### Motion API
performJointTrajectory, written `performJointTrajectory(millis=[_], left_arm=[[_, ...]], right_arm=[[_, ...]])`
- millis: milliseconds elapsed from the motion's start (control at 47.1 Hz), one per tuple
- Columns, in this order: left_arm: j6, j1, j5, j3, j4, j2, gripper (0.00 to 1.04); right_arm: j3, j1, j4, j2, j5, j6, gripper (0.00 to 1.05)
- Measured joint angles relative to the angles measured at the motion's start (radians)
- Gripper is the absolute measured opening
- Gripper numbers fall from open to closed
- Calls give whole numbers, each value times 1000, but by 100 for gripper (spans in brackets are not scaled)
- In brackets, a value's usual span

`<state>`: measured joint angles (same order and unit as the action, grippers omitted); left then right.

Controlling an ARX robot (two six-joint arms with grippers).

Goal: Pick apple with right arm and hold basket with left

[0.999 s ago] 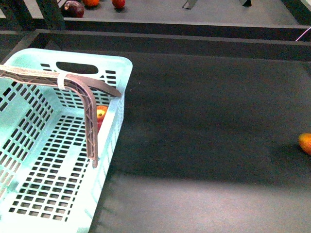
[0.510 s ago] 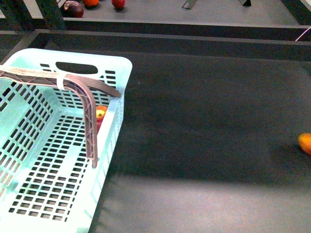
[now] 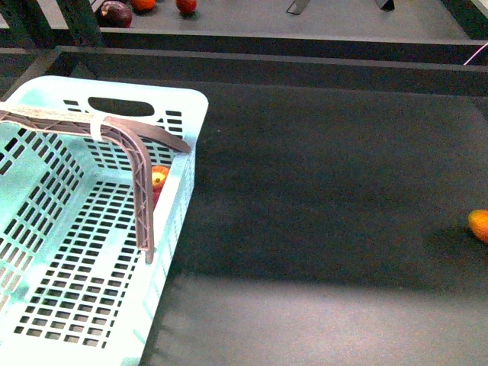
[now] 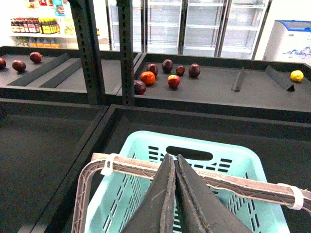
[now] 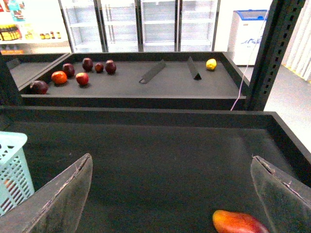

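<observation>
One basket (image 3: pixel 179 194), holding one apple (image 3: pixel 158 180); one mango (image 3: pixel 479 226) well right. Left gripper (image 4: pixel 174 165) fingers pressed together above basket; right gripper (image 5: pixel 170 194) spread.

The basket (image 3: pixel 91 229) sits at the left of the table (image 3: pixel 320 229), the apple (image 3: pixel 158 180) inside by its right wall. 1 fruit (image 3: pixel 479 225) lies far right.

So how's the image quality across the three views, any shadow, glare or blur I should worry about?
Front view: sharp; a dark shadow band crosses the table, the near strip brighter; the apple is half hidden behind the basket wall. Left wrist view: the close left gripper is soft, the background shop bright. Right wrist view: right gripper fingers blurred, the far fridges slightly washed out.
</observation>
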<state>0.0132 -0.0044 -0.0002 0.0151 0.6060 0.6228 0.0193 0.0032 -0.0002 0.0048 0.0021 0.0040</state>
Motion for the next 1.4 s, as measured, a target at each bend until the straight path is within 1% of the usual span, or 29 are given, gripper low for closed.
performJointTrajectory(millis=[170, 637, 935, 999, 1041, 1402], left_arm=[[-2, 0, 0, 0, -114, -123, 3], [-2, 0, 0, 0, -351, -369, 3], [-2, 0, 0, 0, -433, -450, 3], [-2, 0, 0, 0, -562, -544, 3], [-2, 0, 0, 0, -596, -595, 3], [-2, 1, 0, 0, -604, -616, 3]], right_arm=[[0, 0, 0, 0, 0, 0, 96], [0, 0, 0, 0, 0, 0, 96], [0, 0, 0, 0, 0, 0, 96], [0, 0, 0, 0, 0, 0, 96], [0, 0, 0, 0, 0, 0, 96], [0, 0, 0, 0, 0, 0, 96]])
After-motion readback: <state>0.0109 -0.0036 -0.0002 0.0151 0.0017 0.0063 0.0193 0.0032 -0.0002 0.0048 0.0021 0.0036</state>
